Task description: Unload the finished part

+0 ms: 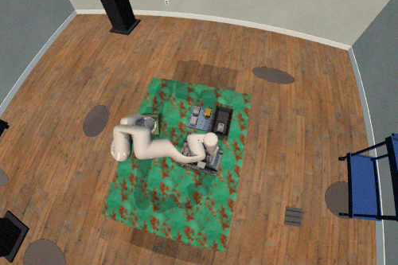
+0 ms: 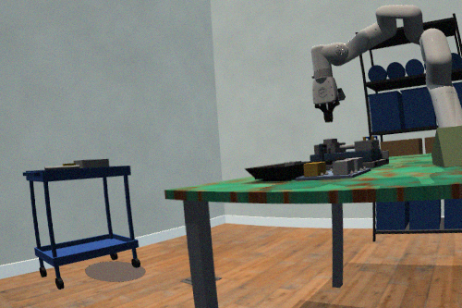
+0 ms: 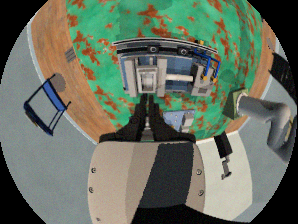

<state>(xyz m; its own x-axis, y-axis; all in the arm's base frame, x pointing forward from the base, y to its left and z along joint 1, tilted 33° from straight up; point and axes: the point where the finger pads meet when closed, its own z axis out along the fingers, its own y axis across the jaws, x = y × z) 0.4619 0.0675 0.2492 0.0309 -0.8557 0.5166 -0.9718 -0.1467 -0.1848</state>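
My hand [image 2: 328,117] hangs high above the green counter [image 2: 407,178], its fingers pinched together on nothing and pointing straight down. Directly beneath it sits the vise [image 3: 162,72], with the finished part [image 3: 148,80] clamped between its jaws, well apart from the fingertips. Off to one side of the hand lies the dark outfeed tray [image 2: 273,170].

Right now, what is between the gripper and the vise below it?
Nothing but open air: in the exterior view the gripper, fingers shut on nothing, hangs well above the vise on the table.
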